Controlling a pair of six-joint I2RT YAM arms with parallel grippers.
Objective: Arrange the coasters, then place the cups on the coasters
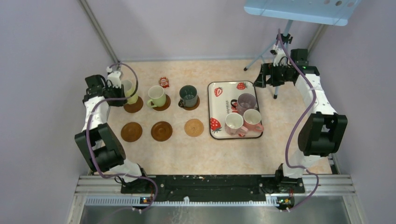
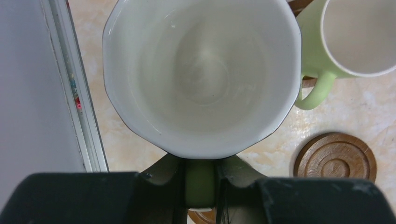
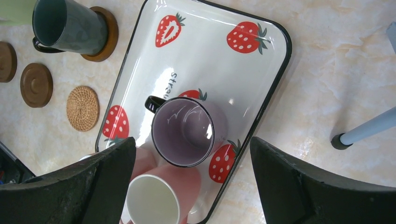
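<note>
Cup held: a light yellow-green cup (image 1: 129,90) is in our left gripper (image 2: 201,186), whose fingers are clamped together on its handle, with its white inside facing the wrist camera.
Cup and coaster: it is over the far-left edge of the back-left coaster (image 1: 135,107). We cannot tell whether its base touches the disc.
Back row: the second yellow-green cup (image 1: 157,96) stands on a brown coaster (image 1: 166,107). The dark green cup (image 1: 188,95) stands on another coaster (image 3: 108,37).
Front row: two brown discs (image 1: 131,131) (image 1: 161,131) and a tan woven coaster (image 1: 194,127) lie flat, nearer the arm bases.
Right gripper (image 3: 190,147): fingers spread wide apart and holding nothing, it hovers near the tray's far-right corner.
Tray (image 3: 275,42): strawberry print, carrying the purple cup and two pink cups (image 1: 253,119) close together.
Surface (image 1: 187,154): pale marbled beige, with a small red packet (image 1: 164,82) behind the back row.
Room: lilac walls (image 1: 37,46), and a tripod (image 1: 261,58) at the back right.
</note>
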